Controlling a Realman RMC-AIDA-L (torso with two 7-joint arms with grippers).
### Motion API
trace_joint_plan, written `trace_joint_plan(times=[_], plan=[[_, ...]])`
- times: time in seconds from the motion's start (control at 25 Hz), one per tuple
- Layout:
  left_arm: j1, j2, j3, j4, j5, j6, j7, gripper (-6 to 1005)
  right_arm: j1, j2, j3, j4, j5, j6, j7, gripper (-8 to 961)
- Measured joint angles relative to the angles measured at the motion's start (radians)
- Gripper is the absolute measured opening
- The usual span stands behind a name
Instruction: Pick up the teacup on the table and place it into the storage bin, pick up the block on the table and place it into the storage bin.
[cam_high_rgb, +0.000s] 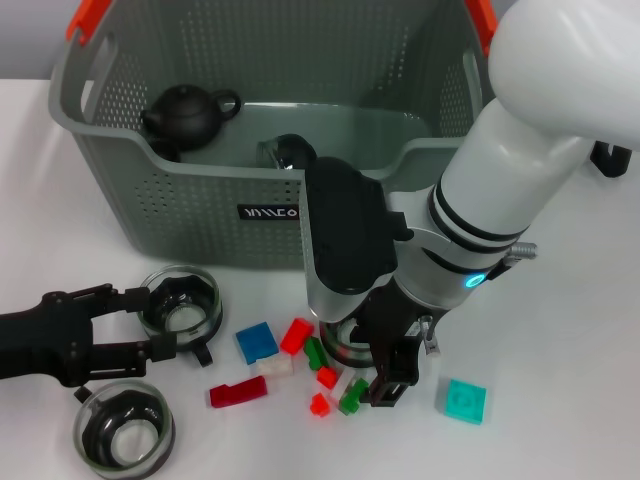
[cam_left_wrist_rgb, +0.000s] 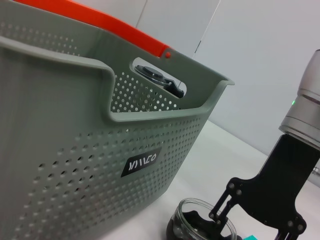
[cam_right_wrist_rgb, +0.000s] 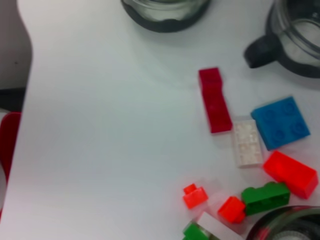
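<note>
The left end effector (cam_high_rgb: 165, 318), spread, flanked a glass teacup (cam_high_rgb: 181, 300) at lower left; the right end effector was open.

Mostly plastic and glass on a smooth white tabletop (cam_high_rgb: 560, 440)

The storage bin (cam_high_rgb: 200, 215) looks like matt grey-green perforated plastic with glossier orange handle ends (cam_high_rgb: 88, 18), the teapot (cam_high_rgb: 187, 113) inside is a dull black, maybe clay, the teacups (cam_high_rgb: 182, 300) are clear shiny glass with dark bases, the blocks like the blue one (cam_high_rgb: 256, 342) and the dark red one (cam_right_wrist_rgb: 214, 100) are glossy moulded plastic, and the right arm's shell (cam_high_rgb: 520, 170) is smooth glossy white with black matt parts.
</note>
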Motion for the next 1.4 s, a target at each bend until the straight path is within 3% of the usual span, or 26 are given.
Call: trace_joint_plan(times=[0.32, 0.4, 0.84, 1.2, 1.4], plan=[[-0.002, 0.000, 0.002, -0.001, 0.000, -0.002, -0.001, 885, -0.005, -0.002, -0.005, 0.000, 0.000, 0.025, 0.014, 729], [-0.002, 0.000, 0.001, -0.001, 0.000, -0.002, -0.002, 885, -0.005, -0.002, -0.006, 0.000, -0.001, 0.035, 0.020, 677], [0.003, -0.001, -0.002, -0.001, 0.000, -0.004, -0.002, 884, -0.002, -0.004, -0.010, -0.003, -0.004, 0.033, 0.037, 181], [-0.002, -0.001, 0.003, -0.001, 0.000, -0.004, -0.001, 883, -0.017, -0.012, 0.011, -0.039, -0.005, 0.009, 0.063, 86], [0.000, -0.002, 0.000, -0.001, 0.000, -0.004, 0.001, 883, -0.095, -0.015, 0.158, -0.177, 0.016, -0.096, 0.024, 54]])
